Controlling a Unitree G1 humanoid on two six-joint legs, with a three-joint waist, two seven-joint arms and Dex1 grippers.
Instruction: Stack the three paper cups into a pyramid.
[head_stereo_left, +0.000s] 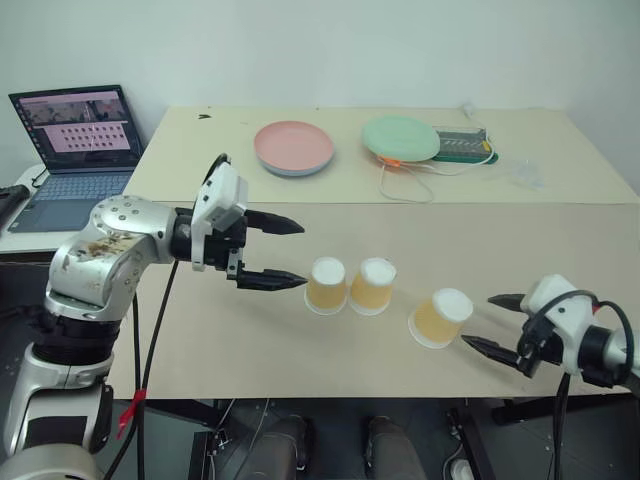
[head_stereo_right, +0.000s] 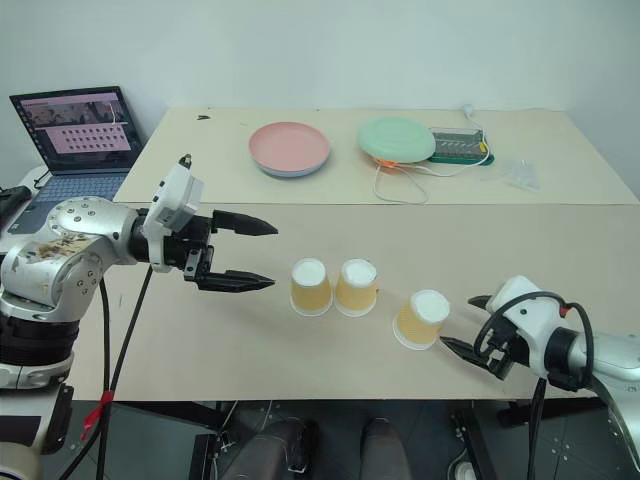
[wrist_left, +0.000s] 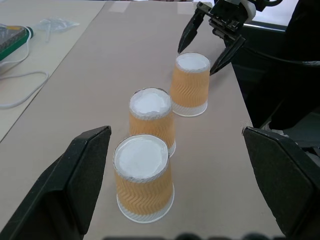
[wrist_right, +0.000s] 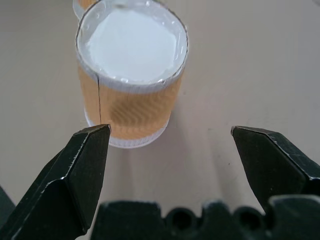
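Note:
Three tan paper cups stand upside down on the table, white bases up. Two of them (head_stereo_left: 327, 285) (head_stereo_left: 372, 286) stand side by side, touching. The third cup (head_stereo_left: 440, 318) stands apart to their right, close to the table's front edge. My left gripper (head_stereo_left: 292, 252) hovers open just left of the pair, fingers pointing at them. My right gripper (head_stereo_left: 485, 322) is open and low, right beside the third cup, its fingertips (wrist_right: 92, 145) short of the cup's sides (wrist_right: 131, 100). No cup is held.
A pink plate (head_stereo_left: 293, 148) and a green plate (head_stereo_left: 400, 138) lie at the back of the table, with a white cable (head_stereo_left: 420, 180) and a tray-like box (head_stereo_left: 462, 143) beside the green one. A laptop (head_stereo_left: 78, 150) stands off the table's left end.

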